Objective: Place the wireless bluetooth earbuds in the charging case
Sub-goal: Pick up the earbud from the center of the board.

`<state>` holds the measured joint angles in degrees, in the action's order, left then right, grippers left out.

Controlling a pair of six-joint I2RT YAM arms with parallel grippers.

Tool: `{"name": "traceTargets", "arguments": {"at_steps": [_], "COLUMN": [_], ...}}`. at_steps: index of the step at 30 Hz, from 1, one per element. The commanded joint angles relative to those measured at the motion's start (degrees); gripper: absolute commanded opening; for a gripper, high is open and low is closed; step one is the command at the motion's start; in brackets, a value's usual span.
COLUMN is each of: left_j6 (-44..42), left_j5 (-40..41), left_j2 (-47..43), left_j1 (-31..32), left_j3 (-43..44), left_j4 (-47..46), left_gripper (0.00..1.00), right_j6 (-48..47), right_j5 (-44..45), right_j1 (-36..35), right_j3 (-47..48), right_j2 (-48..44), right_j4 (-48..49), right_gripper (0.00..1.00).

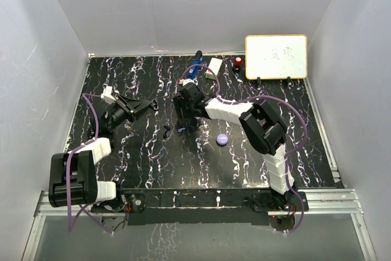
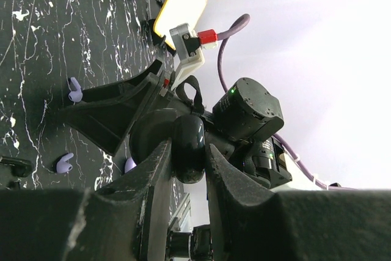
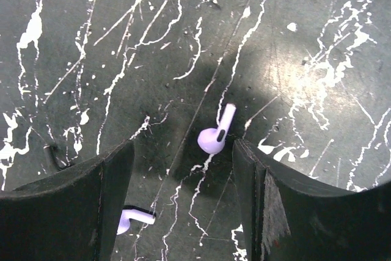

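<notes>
The main hazard is the pinch itself. The lavender earbud (image 3: 215,134) lies flat on the slick worktop (image 3: 293,59), off-centre in the gap. The finger (image 3: 269,194) in the lower right of the right wrist view would therefore probably meet its stem first, and could push or spin it rather than trap it. A piece this small and rounded could also squirt out from between hard pads. It might equally be caught by the stem alone and hang crooked, which would make seating it in the charging case awkward. A second lavender earbud (image 3: 133,218) sits at the bottom of that view, half hidden behind the other finger, and could be knocked aside if the tool drops or shifts. The right tool (image 3: 183,154) stands moderately wide and holds nothing, with a finger on either side of the first earbud and neither touching it. The bud's body points to the lower left and its stem to the upper right, just beside the lower-right finger. In the overhead view the round lavender charging case (image 1: 223,139) lies to the right of and below this tool, near but apart; I cannot tell whether its lid is open. The left tool (image 2: 188,146) is narrow, closed on what looks like a glossy black rounded piece (image 2: 189,129), and sits close enough to the right tool that the two could clash.
</notes>
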<state>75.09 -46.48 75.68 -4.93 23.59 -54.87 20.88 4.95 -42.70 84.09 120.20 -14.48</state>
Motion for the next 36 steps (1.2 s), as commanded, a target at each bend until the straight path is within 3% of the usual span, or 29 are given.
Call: {"name": "traceTargets", "arguments": {"at_steps": [1,28,36], "left_j6": [0.89,1.66,1.73], "left_j5": [-2.60,-4.60,-4.72], "left_j2": [-2.58,-3.29,-3.50], "left_j1": [-1.50,-4.74,-4.92], "left_j3": [-0.47,-1.62,-1.71], "left_j4": [-2.12,-3.00,-2.87], "left_gripper": [0.00,0.00,0.00], "right_j6": [1.45,2.21,-1.89], "right_j5": [-2.15,-4.22,2.41], "right_j1": [-0.98,-3.66,-3.97], "right_j3": [2.59,5.63,3.97], "right_j2": [1.61,2.45,-2.70], "right_j4": [1.30,1.60,0.75], "right_gripper": [0.63,0.63,0.64]}}
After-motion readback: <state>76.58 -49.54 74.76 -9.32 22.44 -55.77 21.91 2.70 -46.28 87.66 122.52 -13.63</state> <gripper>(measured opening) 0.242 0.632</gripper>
